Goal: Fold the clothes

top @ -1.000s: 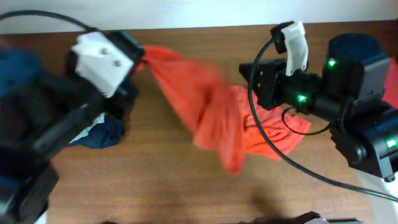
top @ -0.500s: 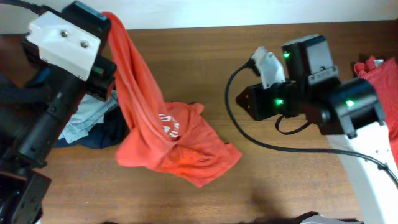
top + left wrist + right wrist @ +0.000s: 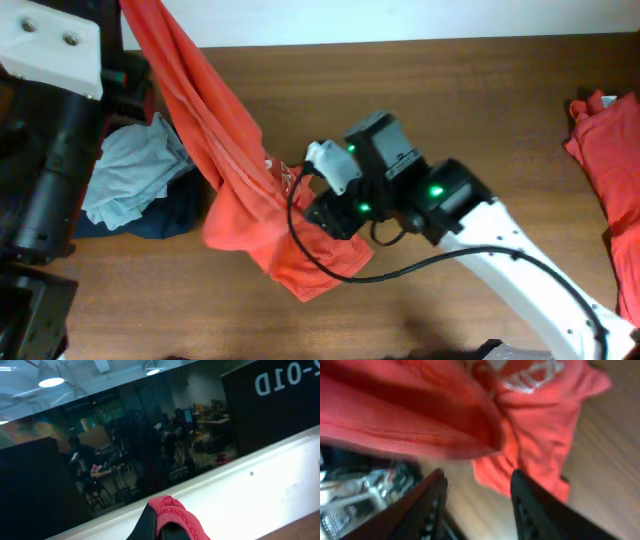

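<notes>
A red-orange T-shirt [image 3: 225,160] hangs stretched from the top left down to the table middle, its lower part bunched on the wood with white printing [image 3: 527,377] showing. My left gripper [image 3: 167,525] is shut on the shirt's ribbed edge [image 3: 175,512] and holds it high at the back left. My right gripper [image 3: 480,495] is open and empty, well above the shirt's lower bunch [image 3: 530,445], near the table middle in the overhead view [image 3: 320,200]. More red-orange clothes [image 3: 605,150] lie at the right edge.
A pile of light blue and dark blue garments [image 3: 135,185] lies at the left under the left arm. The right arm's black cable [image 3: 400,272] loops over the wooden table [image 3: 480,110]. A white wall runs along the back edge.
My left gripper has lifted the shirt higher and farther to the back left. My right arm has swung left from the right side toward the shirt's lower part.
</notes>
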You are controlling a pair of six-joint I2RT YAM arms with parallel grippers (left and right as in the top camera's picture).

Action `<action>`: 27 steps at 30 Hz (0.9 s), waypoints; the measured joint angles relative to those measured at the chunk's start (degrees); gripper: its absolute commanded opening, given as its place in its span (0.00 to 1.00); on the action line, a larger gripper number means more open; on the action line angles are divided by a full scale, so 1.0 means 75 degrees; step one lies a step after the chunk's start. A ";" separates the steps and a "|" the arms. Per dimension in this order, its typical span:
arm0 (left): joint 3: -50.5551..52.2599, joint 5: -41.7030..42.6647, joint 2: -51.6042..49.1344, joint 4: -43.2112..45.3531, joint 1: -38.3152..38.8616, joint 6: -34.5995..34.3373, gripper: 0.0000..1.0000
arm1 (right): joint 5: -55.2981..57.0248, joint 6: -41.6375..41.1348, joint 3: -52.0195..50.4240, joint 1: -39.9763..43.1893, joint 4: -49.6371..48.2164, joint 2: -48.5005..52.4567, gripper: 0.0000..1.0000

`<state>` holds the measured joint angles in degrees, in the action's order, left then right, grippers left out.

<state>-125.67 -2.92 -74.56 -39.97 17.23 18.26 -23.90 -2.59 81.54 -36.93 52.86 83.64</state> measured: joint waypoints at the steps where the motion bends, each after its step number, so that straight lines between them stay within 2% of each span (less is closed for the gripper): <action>1: -0.0029 -0.0058 -0.0006 0.0000 0.0000 -0.0012 0.01 | -0.0087 -0.0026 -0.0268 -0.0023 -0.0323 0.0000 0.44; 7: -0.0318 -0.0417 -0.0015 0.0105 0.0000 -0.0020 0.01 | -0.0787 -0.0143 -0.1475 -0.0038 -0.1979 0.0009 0.45; 10: -0.0501 -0.0495 -0.0015 0.0131 0.0000 -0.0041 0.00 | -0.1037 -0.0254 -0.1772 -0.0038 -0.2366 0.0009 0.45; 22: -0.0662 -0.0589 -0.0015 0.0175 0.0000 -0.0041 0.01 | -0.2352 -0.0291 -0.1871 -0.0038 -0.3824 0.0009 0.45; 27: -0.0670 -0.0729 -0.0015 0.0224 0.0000 -0.0041 0.01 | -0.2565 -0.0283 -0.1871 -0.0038 -0.3867 0.0009 0.46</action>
<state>-130.69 -8.38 -74.67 -38.28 17.23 17.96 -43.13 -4.71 67.51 -37.21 23.86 83.70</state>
